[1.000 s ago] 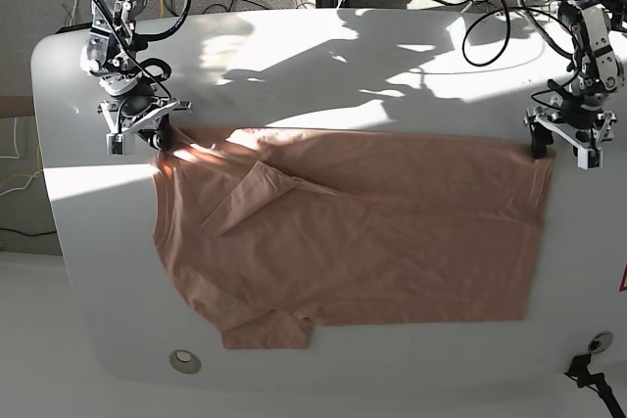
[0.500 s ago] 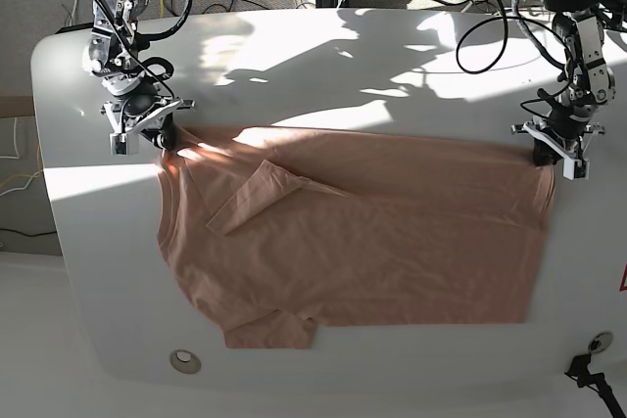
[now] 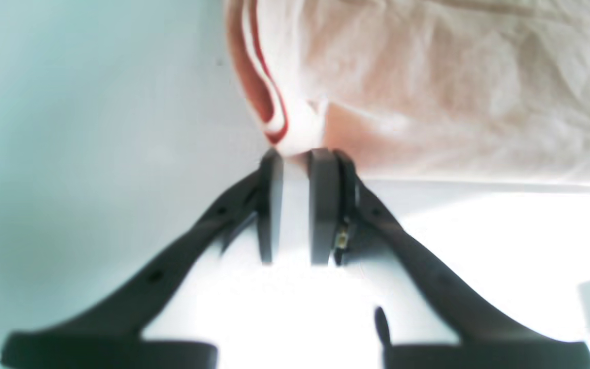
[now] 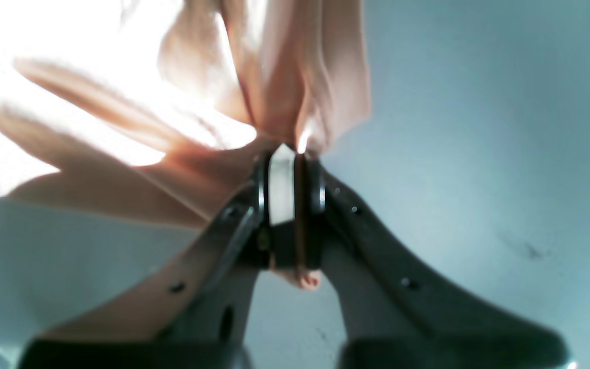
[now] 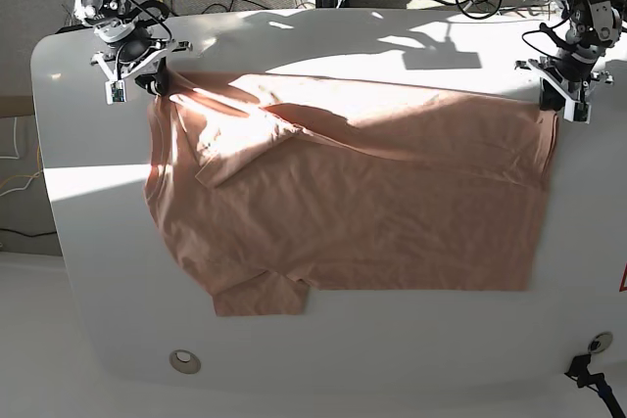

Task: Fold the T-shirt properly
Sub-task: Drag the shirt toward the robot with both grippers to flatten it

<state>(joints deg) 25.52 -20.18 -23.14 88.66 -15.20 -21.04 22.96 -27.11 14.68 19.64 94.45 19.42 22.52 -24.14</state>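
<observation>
On the white table (image 5: 88, 242), the soft, wrinkled T-shirt (image 5: 372, 203) lies spread. The left gripper (image 5: 560, 97) and right gripper (image 5: 139, 73) each pinch a far corner.

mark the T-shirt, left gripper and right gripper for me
T-shirt (image 5: 372, 212), base view, middle of the body panel.
left gripper (image 3: 297, 154), left wrist view, between the fingertips at the pinched hem.
right gripper (image 4: 289, 151), right wrist view, between the fingertips at the bunched cloth.

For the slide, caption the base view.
Both arms pinch the far corners of the salmon-pink cotton T-shirt spread on the white rounded table.
</observation>
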